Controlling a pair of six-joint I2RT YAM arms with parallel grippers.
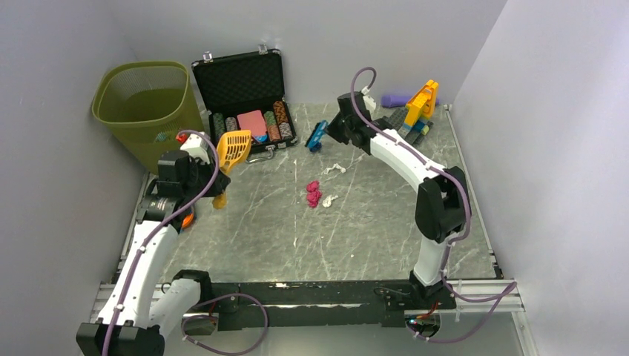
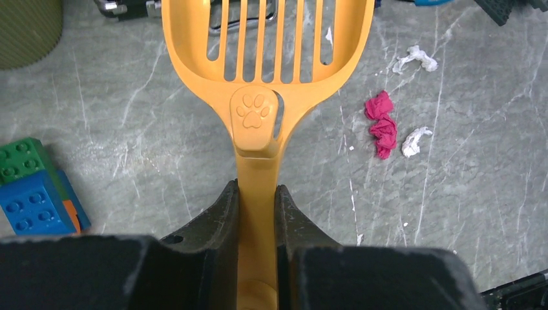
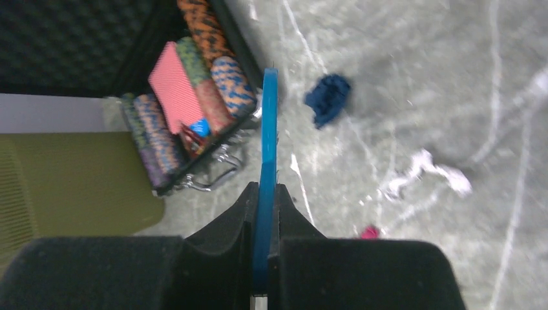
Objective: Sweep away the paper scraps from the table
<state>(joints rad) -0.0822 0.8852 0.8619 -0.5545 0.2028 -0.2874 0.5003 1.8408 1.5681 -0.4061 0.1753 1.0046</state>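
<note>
My left gripper (image 1: pixel 210 172) (image 2: pixel 257 194) is shut on the handle of an orange slotted scoop (image 1: pixel 236 148) (image 2: pixel 258 58), held above the left of the grey-green table (image 1: pixel 259 230). My right gripper (image 1: pixel 340 127) (image 3: pixel 265 190) is shut on a thin blue brush (image 1: pixel 317 136) (image 3: pixel 268 116) at the back middle. Pink paper scraps (image 1: pixel 313 194) (image 2: pixel 381 124) and white scraps (image 1: pixel 329 200) (image 1: pixel 334 168) (image 2: pixel 413 141) lie mid-table between the two tools. In the right wrist view a dark blue scrap (image 3: pixel 328 97) and a white scrap (image 3: pixel 426 169) lie to the right of the brush.
A green mesh bin (image 1: pixel 148 107) stands at the back left. An open black case of poker chips (image 1: pixel 248 96) is beside it. Toy bricks (image 1: pixel 415 111) stand at the back right, and more bricks (image 2: pixel 32 187) lie by the left arm.
</note>
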